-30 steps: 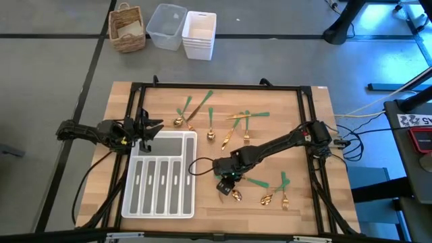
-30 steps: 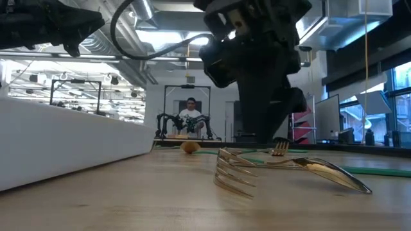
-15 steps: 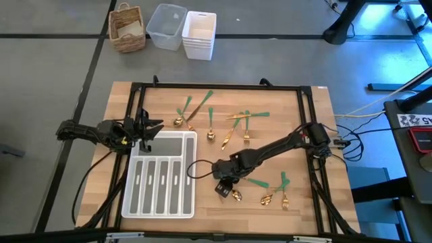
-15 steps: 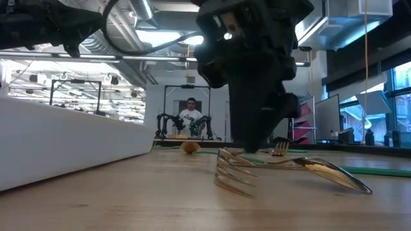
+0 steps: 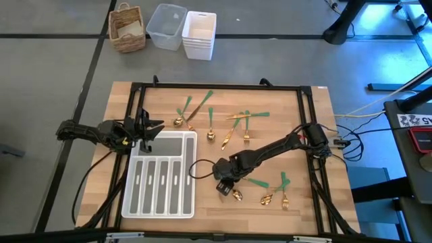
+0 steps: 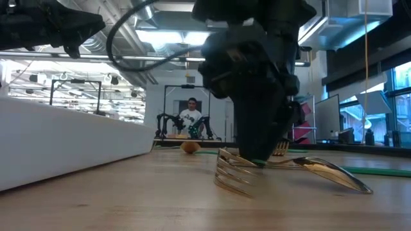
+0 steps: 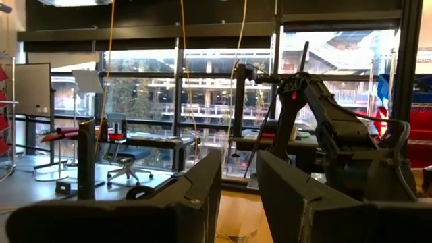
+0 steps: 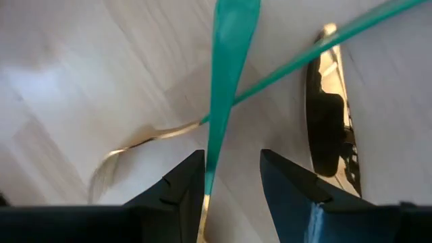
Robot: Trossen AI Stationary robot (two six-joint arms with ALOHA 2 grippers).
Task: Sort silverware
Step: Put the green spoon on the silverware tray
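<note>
The silverware lies in two groups in the high view: several pieces at the table's far middle [image 5: 216, 121] and a few near the near edge [image 5: 266, 196]. My right gripper [image 5: 223, 185] is open and low over the near group. In the right wrist view its fingers stand either side of a green handle [image 8: 226, 74]. That handle crosses a gold fork [image 8: 101, 177] and lies beside a gold spoon [image 8: 329, 115]. The low view shows the fork's tines [image 6: 232, 178] and the spoon [image 6: 334, 173] flat on the wood. My left gripper [image 5: 154, 128] is open above the white tray's far left corner. My right gripper [image 8: 233, 179] comes from above, pointing down, its open fingers astride the green handle's narrow end [image 8: 210, 158]. That end runs along the inner edge of one finger [image 8: 182, 182]; whether it touches I cannot tell. The handle lies on the table.
The white compartmented tray [image 5: 128, 196] sits at the near left, and its wall [image 6: 64, 141] fills the low view's left. A black frame [image 5: 223, 86] rims the table. A wicker basket [image 5: 127, 27] and plastic bins [image 5: 182, 28] stand beyond the far edge. A person [image 6: 191, 115] sits far behind.
My right gripper has come down over the fork and spoon near the near edge, ending close to the tabletop. The silverware has stayed where it was.
</note>
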